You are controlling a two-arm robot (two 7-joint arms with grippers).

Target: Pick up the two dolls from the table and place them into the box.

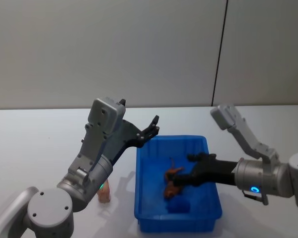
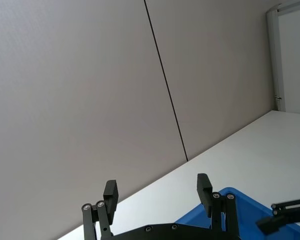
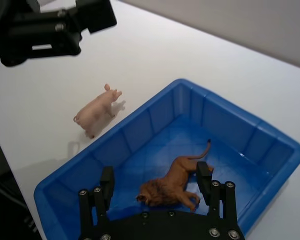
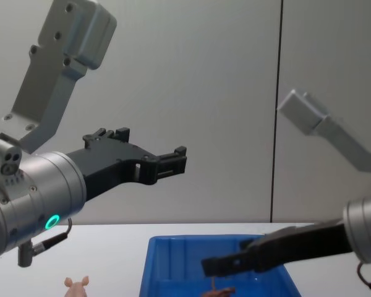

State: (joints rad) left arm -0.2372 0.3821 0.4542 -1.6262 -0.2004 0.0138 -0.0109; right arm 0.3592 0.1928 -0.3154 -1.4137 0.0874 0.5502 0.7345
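Plain grey wall panels [image 1: 139, 49] with one dark vertical seam stand behind the white table [image 1: 39, 129]. In the head view the blue box [image 1: 174, 138] sits at about 5 o'clock from the middle of the view. The brown-orange doll [image 1: 171, 181], a lion with a shaggy mane and a thin dark-tipped tail, lies on its side on the box floor, near the centre and clear of the ribbed walls. The right gripper [image 1: 186, 171] reaches in from 3 o'clock and hangs low over it. Its jaws are apart, one on each side of the animal, and I cannot tell whether either finger touches it. With the lion lying flat, this looks like the release end of the first placement. The pale pink doll [image 3: 96, 110], a pig with small pointed ears, stands upright on the table beside the box, at about 9 o'clock from it in the head view. The left gripper [image 2: 157, 187] is held high at about 11 o'clock from the box, jaws spread and empty, probably kept up there so the right arm has room. Half the task seems done. The pig is far enough from the box wall that picking it up leaves room on that side.
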